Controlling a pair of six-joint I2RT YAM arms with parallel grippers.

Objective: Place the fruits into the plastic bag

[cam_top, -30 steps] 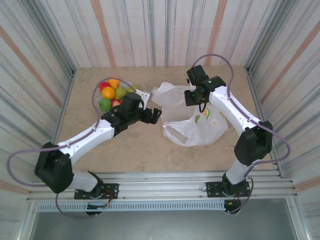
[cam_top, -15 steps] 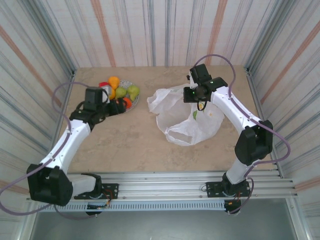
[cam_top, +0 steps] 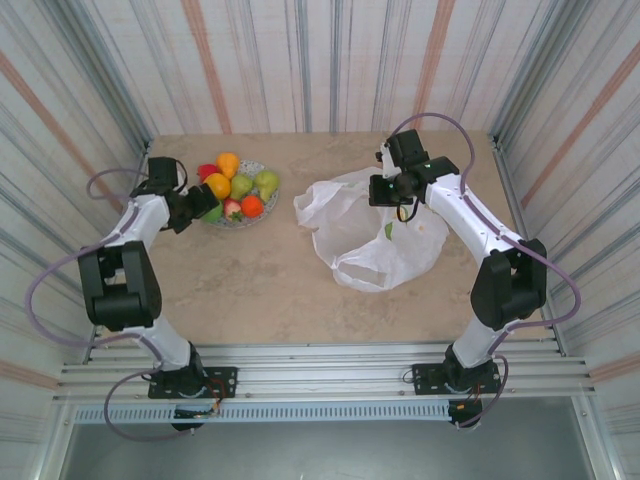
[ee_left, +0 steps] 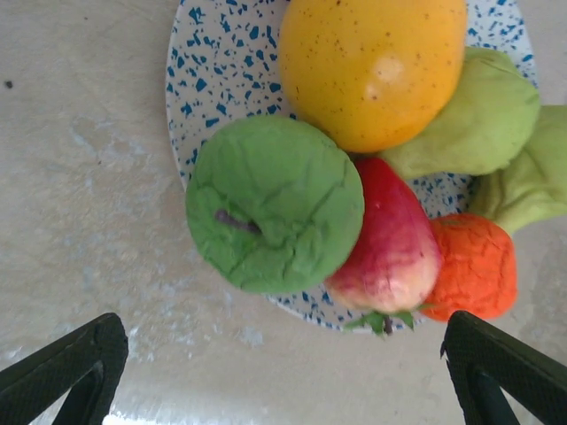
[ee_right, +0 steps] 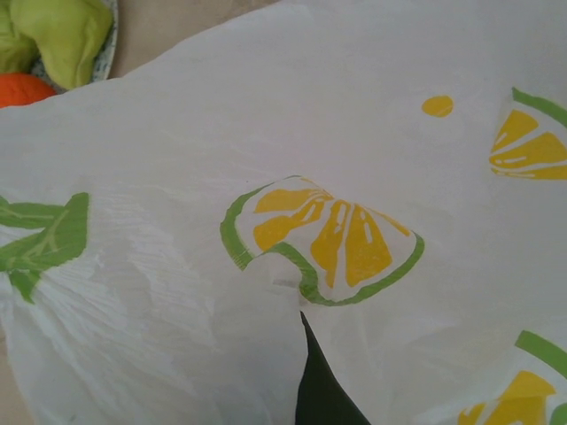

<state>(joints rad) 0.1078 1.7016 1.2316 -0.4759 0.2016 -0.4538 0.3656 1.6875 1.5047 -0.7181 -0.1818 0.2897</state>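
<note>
The fruits sit piled on a speckled plate (cam_top: 258, 168): a green apple (ee_left: 275, 204), a yellow-orange one (ee_left: 372, 66), a red-pink piece (ee_left: 390, 243), a crinkled orange (ee_left: 474, 266) and a green pear (ee_left: 478, 124). My left gripper (cam_top: 203, 206) is at the plate's left rim; in its wrist view the left gripper (ee_left: 283, 381) stands wide open and empty just short of the green apple. The plastic bag (cam_top: 370, 235) lies right of centre. My right gripper (cam_top: 384, 190) is shut on the bag's upper edge, where one dark fingertip (ee_right: 321, 385) pokes from the folded film (ee_right: 337, 239).
The enclosure's striped walls stand close behind the plate and on both sides. Bare table (cam_top: 250, 290) lies between plate and bag and in front of both. The green pear (ee_right: 62, 35) and plate rim (ee_right: 112, 44) show at the right wrist view's top left.
My left arm has swung from beside the bag across to the plate's far left side, gripper open. The bag has spread and settled; the right gripper has barely moved.
</note>
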